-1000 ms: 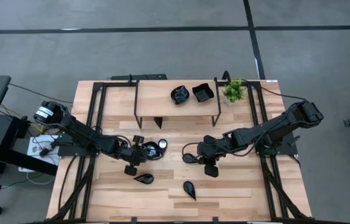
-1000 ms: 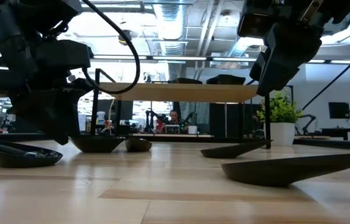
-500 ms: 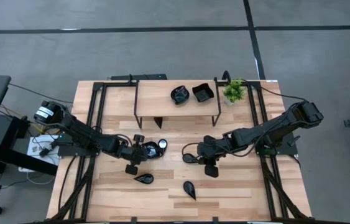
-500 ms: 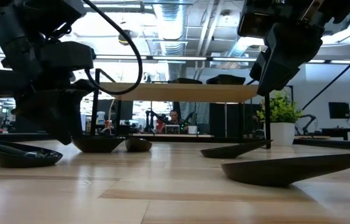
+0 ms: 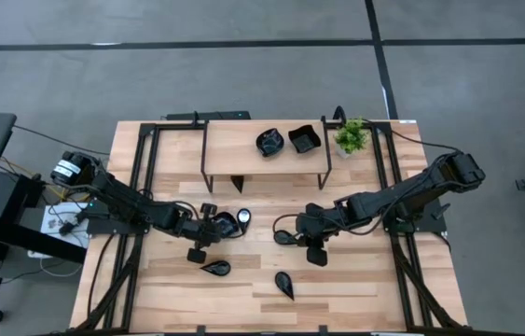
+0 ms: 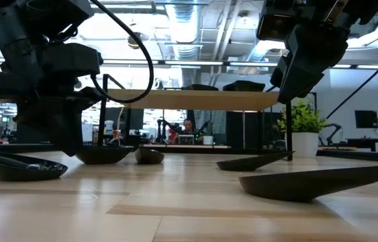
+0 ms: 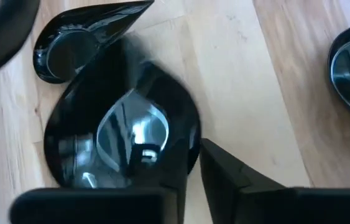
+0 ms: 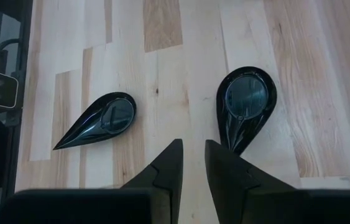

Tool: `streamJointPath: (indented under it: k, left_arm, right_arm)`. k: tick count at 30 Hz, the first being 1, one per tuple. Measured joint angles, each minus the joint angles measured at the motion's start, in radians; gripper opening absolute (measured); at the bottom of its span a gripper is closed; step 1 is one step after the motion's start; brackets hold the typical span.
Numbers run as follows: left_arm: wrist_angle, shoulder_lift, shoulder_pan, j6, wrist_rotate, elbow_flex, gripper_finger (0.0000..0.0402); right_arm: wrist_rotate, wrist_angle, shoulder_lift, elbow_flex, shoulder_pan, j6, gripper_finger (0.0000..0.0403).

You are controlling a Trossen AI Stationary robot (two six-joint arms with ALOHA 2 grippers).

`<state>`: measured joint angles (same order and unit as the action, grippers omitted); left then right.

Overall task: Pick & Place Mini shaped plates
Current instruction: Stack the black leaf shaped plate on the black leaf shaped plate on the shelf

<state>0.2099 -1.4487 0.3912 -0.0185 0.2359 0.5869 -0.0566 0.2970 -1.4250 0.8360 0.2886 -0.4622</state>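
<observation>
Change: left gripper (image 7: pixel 190 180) has narrowed its jaws onto the rim of a teardrop plate (image 7: pixel 125 134) mid-table, apparently pinching it. Right gripper (image 8: pixel 190 165): narrowly parted, empty, above bare table (image 5: pixel 355 280). Risk: glossy rim slipping out on lift; shallow bite.

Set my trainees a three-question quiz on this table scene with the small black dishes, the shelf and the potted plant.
1. True or false: the small green potted plant stands on the raised wooden shelf.
2. How many glossy black dishes sit on that shelf? A one, B two, C four.
3. Fill in: the two black plates ahead of the right pincer are ____-shaped.
Key: 1 false, it stands on the wooden table beside the shelf; 2 B; 3 teardrop.
</observation>
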Motion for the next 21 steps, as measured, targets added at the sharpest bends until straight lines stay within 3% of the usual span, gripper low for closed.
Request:
streamJointPath:
  k: [5, 21]
  left_arm:
    - [-0.006, 0.001, 0.0, 0.0, 0.005, 0.0, 0.0009]
    - [-0.077, 0.062, 0.022, 0.001, 0.001, 0.001, 0.0015]
  right_arm:
    - [0.0, 0.0, 0.0, 0.0, 0.0, -0.001, 0.0064]
    - [-0.001, -0.059, 0.0, 0.0, 0.0, -0.011, 0.0064]
